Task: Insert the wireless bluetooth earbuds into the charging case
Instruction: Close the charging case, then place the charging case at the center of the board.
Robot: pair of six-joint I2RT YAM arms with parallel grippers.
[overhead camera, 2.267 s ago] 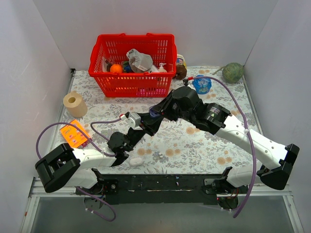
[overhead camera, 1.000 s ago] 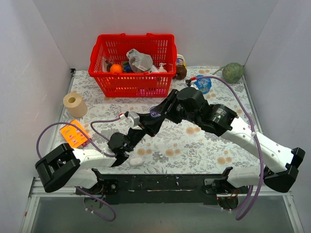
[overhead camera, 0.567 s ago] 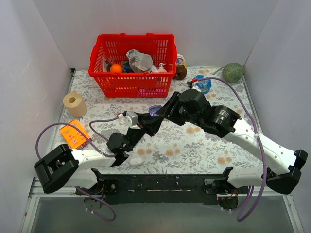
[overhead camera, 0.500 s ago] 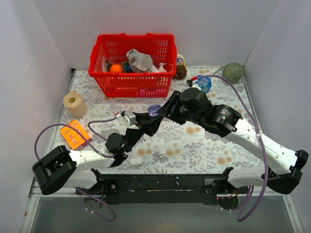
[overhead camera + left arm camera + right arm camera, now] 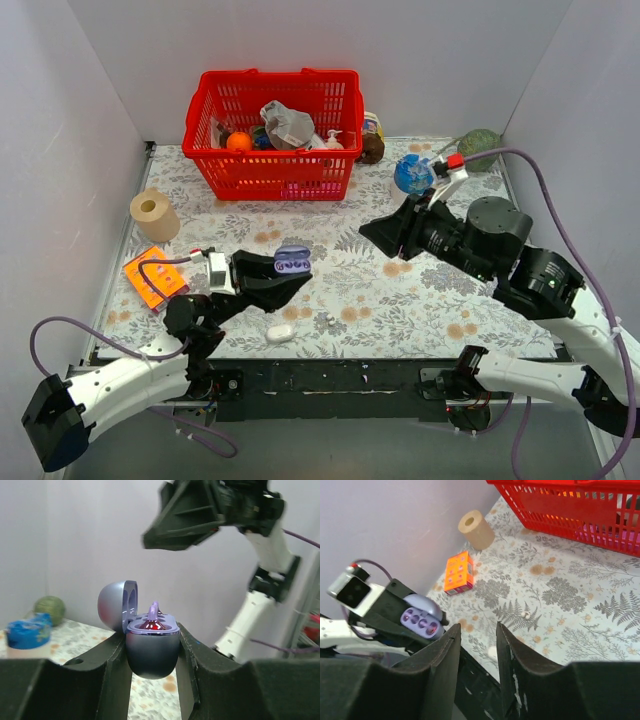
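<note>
The left hand (image 5: 152, 632) gripped the charging case (image 5: 152, 652) by its sides, its lid (image 5: 116, 605) swung open, raised above the near-left part of the bench (image 5: 400, 300). The wireless bluetooth earbuds (image 5: 422, 621) sat in its wells as dark shiny beads; a lavender stem (image 5: 154, 610) stood up from one. The red basket (image 5: 270, 172) by the back wall held an orange ball (image 5: 238, 141), a crumpled bag (image 5: 287, 122) and a small bottle (image 5: 333, 140). The right hand (image 5: 477, 626) hung well apart to the right, jaws narrowly parted, holding nothing; patterned bench lay open between the hands. A white lump (image 5: 280, 333) lay near the front edge.
</note>
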